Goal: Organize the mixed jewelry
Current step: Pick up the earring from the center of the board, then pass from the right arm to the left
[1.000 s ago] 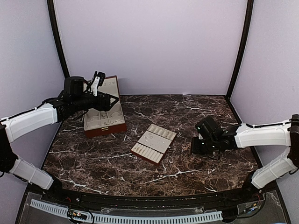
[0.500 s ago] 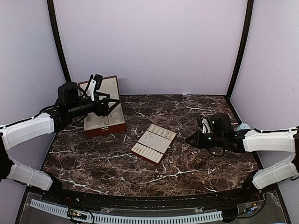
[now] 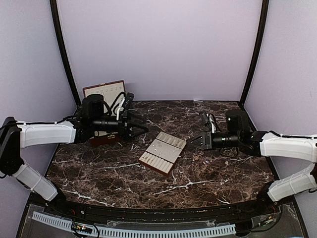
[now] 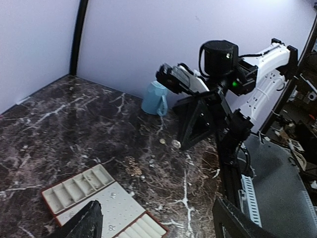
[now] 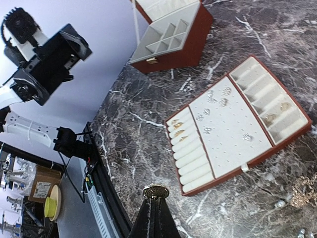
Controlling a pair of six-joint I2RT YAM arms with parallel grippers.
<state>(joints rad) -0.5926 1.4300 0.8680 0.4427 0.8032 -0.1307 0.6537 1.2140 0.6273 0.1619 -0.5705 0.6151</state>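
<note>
The cream slotted tray (image 3: 162, 152) lies open at the table's middle, with small rings and studs in it; it also shows in the right wrist view (image 5: 233, 126). Loose jewelry (image 4: 130, 166) lies on the marble to its right, including a gold chain and silvery pieces (image 5: 302, 194). My right gripper (image 5: 156, 199) is shut on a small round gold piece (image 5: 156, 191) and is held above the table; in the top view it (image 3: 195, 142) is just right of the tray. My left gripper (image 3: 142, 125) is open and empty, up-left of the tray, its fingers (image 4: 86, 223) spread wide.
The reddish-brown box (image 5: 173, 34) with cream lining stands open at the back left, partly behind my left arm (image 3: 49, 133). A pale blue cup (image 4: 155, 97) stands at the right, behind my right arm. The table's front edge carries a black rail (image 3: 148, 213).
My left gripper has swung from over the box to the right, toward the tray. My right gripper has risen and moved left, toward the tray's right corner.
</note>
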